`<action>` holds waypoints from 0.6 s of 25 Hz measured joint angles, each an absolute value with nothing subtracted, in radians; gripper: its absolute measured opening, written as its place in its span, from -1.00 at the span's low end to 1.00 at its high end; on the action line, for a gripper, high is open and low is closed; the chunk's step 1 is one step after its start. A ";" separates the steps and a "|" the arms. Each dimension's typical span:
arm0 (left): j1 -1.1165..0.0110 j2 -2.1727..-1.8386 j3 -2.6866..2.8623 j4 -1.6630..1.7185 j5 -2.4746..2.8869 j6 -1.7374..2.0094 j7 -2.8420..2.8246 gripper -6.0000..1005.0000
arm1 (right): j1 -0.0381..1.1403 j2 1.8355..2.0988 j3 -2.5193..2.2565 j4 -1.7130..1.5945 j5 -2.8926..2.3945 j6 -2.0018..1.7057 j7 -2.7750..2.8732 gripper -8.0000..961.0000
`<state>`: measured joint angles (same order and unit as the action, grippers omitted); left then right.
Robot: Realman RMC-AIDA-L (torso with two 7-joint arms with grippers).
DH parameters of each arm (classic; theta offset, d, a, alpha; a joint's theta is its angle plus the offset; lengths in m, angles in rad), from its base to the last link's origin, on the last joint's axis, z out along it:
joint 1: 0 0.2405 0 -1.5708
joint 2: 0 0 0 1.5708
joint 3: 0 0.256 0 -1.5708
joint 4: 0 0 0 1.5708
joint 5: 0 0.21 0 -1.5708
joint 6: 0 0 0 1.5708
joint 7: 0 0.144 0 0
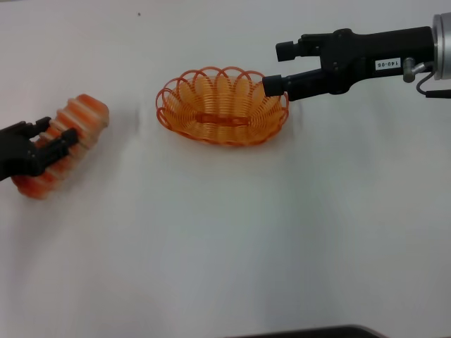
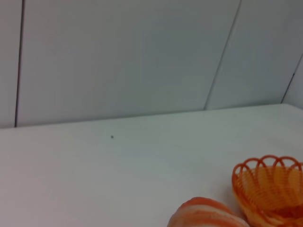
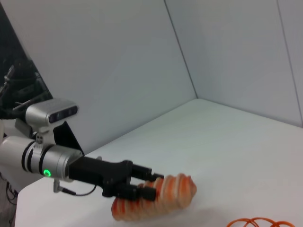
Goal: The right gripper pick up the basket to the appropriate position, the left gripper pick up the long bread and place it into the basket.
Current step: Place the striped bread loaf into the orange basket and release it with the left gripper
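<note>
White desk (image 1: 225, 246) all round, and the left gripper (image 1: 62, 141) has its jaws clamped across the long bread (image 1: 67, 137) at the left edge. Over on the right, the right gripper (image 1: 278, 67), jaws spread, has its lower finger above the basket (image 1: 222, 105) rim.

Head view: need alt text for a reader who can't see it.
On a white table, the left gripper grips the long bread around its middle at far left. The right gripper, reaching in from the upper right, is open, with one finger over the rim of the empty orange basket and the other above it.
</note>
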<state>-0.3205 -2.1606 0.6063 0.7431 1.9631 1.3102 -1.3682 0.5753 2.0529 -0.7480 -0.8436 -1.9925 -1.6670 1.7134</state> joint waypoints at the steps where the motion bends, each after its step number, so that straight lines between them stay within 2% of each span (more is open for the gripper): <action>1: -0.319 -2.160 0.605 0.752 1.955 1.320 -1.370 0.20 | 0.575 2.052 -0.750 -0.844 -1.994 -1.669 1.713 0.99; 4: -0.318 -2.158 0.591 0.779 1.935 1.368 -1.378 0.11 | 0.571 2.046 -0.750 -0.844 -1.996 -1.676 1.713 1.00; 8: -0.346 -2.148 0.560 0.810 1.925 1.455 -1.387 0.00 | 0.563 2.026 -0.750 -0.844 -1.999 -1.720 1.723 1.00; 15: -0.520 -2.095 0.627 0.818 1.932 1.590 -1.472 -0.11 | 0.541 2.004 -0.748 -0.844 -2.071 -1.805 1.725 0.99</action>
<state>-0.5205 -2.0952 0.6266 0.8182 1.9318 1.5896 -1.4717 0.5413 2.0042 -0.7476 -0.8444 -2.0707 -1.8046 1.7250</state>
